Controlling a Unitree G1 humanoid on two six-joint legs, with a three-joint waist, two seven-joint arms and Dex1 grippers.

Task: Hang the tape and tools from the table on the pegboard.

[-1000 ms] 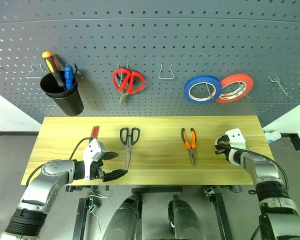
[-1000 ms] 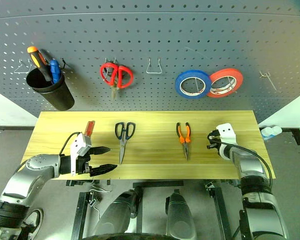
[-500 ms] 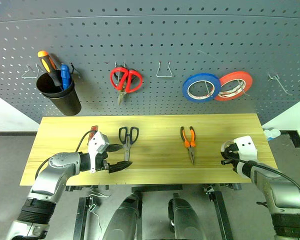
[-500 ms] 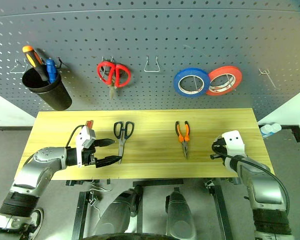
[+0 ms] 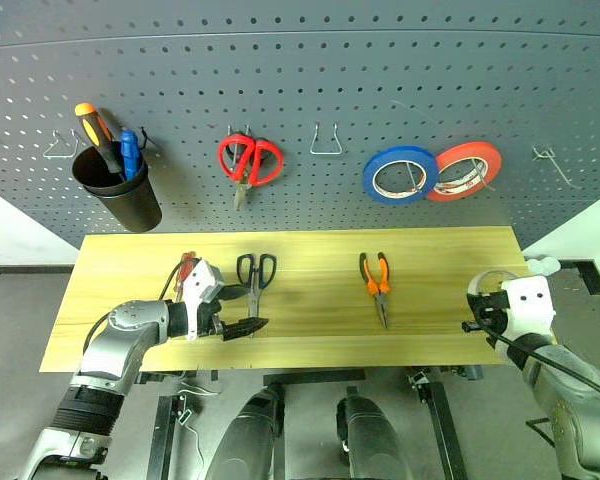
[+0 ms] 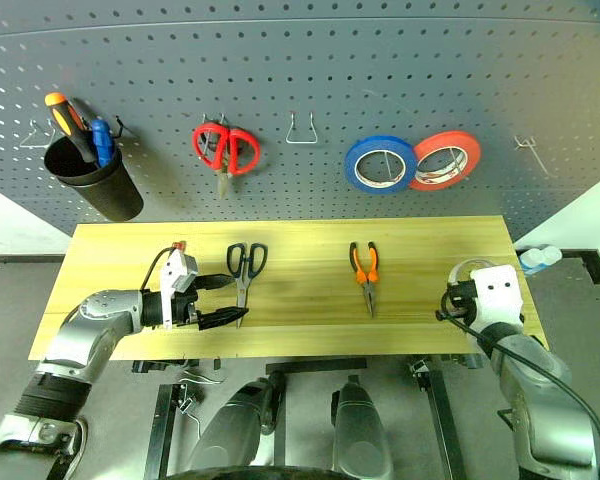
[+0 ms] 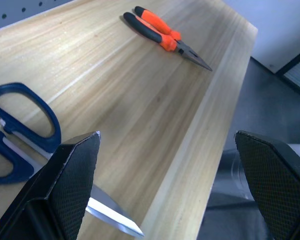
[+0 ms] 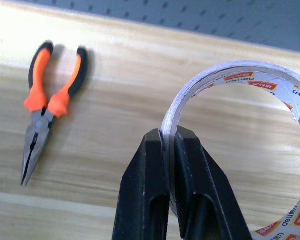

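Note:
The whitish tape (image 8: pixel 230 70) is pinched edge-on in my shut right gripper (image 8: pixel 169 145), held above the table's (image 5: pixel 310 305) near right corner (image 5: pixel 477 305). My left gripper (image 5: pixel 242 310) stands open well above the wood, and the blade tips of the dark-handled scissors (image 5: pixel 257 272) show between its fingers, close to one finger (image 7: pixel 72 175). The orange-and-black pliers (image 5: pixel 377 283) lie mid-table, pointing at the near edge. Partly hidden behind my left wrist is the red-handled screwdriver (image 5: pixel 187 266). The pegboard (image 5: pixel 310 80) rises behind the table.
On the pegboard hang a black cup (image 5: pixel 120 195) with orange and blue screwdrivers, red-handled scissors (image 5: pixel 248 160), a blue roll (image 5: pixel 400 177) and a red roll (image 5: pixel 467 172). Bare hooks stand at the middle (image 5: pixel 326 142) and far right (image 5: pixel 552 160).
My right gripper has risen and drawn back to the table's near right corner with the tape. My left gripper has edged towards the scissors' blade tips.

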